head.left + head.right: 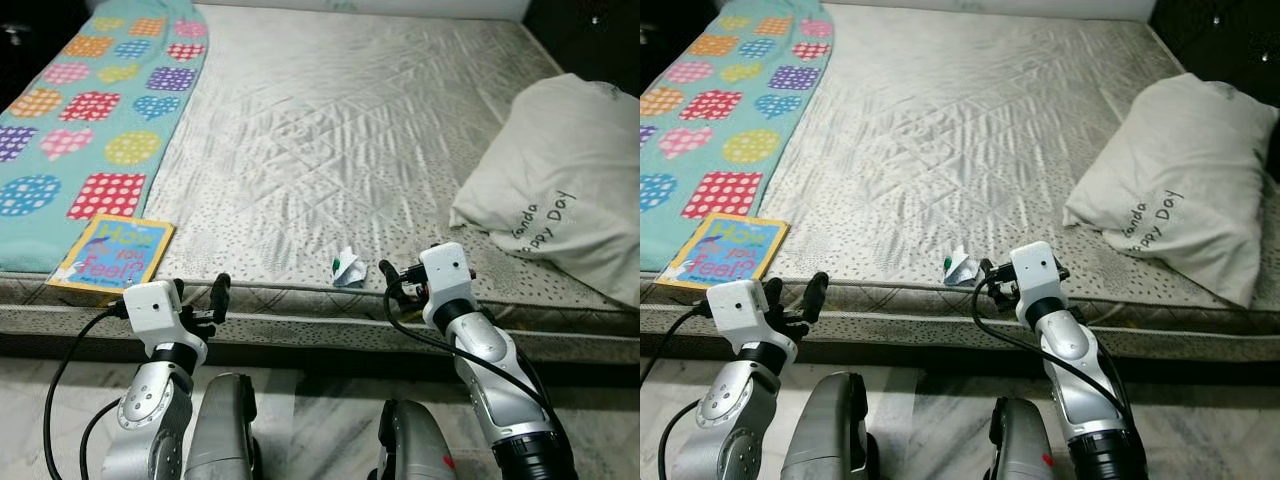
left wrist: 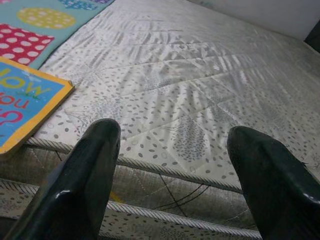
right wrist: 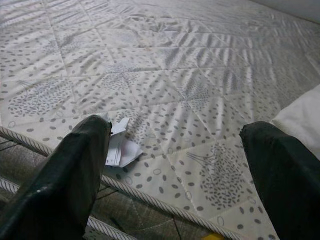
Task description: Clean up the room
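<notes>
A crumpled white paper scrap with a green mark (image 1: 347, 268) lies near the front edge of the bare mattress (image 1: 330, 130). My right gripper (image 1: 398, 283) hovers at that edge just right of the scrap, open and empty; in the right wrist view the scrap (image 3: 120, 145) sits beside one finger (image 3: 75, 175). A children's book (image 1: 112, 253) rests on the mattress corner at the left. My left gripper (image 1: 210, 305) is open and empty, just below the mattress edge to the right of the book (image 2: 25, 102).
A teal blanket with coloured hearts and dots (image 1: 90, 110) runs along the mattress's left side. A white pillow with printed lettering (image 1: 565, 180) lies at the right. Pale marble floor (image 1: 320, 410) shows below the bed frame.
</notes>
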Available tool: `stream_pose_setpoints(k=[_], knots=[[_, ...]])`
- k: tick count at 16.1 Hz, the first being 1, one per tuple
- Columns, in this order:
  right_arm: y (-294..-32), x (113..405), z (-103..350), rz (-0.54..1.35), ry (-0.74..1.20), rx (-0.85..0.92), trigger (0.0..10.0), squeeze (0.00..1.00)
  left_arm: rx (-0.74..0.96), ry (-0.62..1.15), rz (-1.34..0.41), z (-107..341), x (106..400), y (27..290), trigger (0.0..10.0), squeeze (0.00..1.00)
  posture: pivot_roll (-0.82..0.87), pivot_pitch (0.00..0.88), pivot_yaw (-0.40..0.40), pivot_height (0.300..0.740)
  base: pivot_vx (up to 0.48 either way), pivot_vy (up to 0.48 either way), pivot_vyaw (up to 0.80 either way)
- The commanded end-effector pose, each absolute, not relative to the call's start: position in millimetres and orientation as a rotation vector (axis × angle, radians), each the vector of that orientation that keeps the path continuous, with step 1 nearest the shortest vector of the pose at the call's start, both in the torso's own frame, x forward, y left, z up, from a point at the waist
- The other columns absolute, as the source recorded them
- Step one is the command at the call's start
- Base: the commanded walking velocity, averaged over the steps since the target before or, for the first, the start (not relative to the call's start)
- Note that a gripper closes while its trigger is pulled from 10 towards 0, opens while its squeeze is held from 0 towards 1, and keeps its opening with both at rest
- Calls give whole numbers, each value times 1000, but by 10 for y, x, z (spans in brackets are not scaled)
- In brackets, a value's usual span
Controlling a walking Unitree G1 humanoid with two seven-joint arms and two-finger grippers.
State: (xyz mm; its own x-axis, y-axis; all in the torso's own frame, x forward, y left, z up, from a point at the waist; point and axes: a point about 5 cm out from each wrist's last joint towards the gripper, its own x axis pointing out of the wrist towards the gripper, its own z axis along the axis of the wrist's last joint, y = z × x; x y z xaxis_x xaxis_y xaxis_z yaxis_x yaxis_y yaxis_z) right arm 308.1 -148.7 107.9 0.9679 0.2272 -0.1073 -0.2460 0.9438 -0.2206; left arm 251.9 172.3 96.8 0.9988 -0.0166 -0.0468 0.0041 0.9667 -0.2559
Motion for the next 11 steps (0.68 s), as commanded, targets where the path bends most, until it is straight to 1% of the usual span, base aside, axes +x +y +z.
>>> stream_pose_setpoints(k=[1, 4, 6, 9, 11], knots=[[-1517, 3081, 1055, 223, 97, -226, 10000, 0, -261, 46, -17, 996, 2517, 1728, 10000, 0, 21, 167, -31, 591, 0, 0, 0], [-1515, 3084, 1054, 234, 97, -221, 10000, 0, -262, 52, -16, 983, 2534, 1729, 10000, 0, 20, 166, -35, 586, 0, 0, 0], [-1514, 3085, 1057, 236, 96, -217, 10000, 0, -260, 59, -12, 980, 2538, 1729, 10000, 0, 19, 166, -37, 571, 0, 0, 0], [-1514, 3093, 1059, 236, 97, -220, 10000, 0, -261, 56, -9, 987, 2544, 1727, 10000, 0, 19, 164, -37, 536, 0, 0, 0], [-1509, 3096, 1058, 244, 97, -225, 10000, 0, -259, 54, -7, 991, 2547, 1726, 10000, 0, 18, 164, -37, 531, 0, 0, 0]])
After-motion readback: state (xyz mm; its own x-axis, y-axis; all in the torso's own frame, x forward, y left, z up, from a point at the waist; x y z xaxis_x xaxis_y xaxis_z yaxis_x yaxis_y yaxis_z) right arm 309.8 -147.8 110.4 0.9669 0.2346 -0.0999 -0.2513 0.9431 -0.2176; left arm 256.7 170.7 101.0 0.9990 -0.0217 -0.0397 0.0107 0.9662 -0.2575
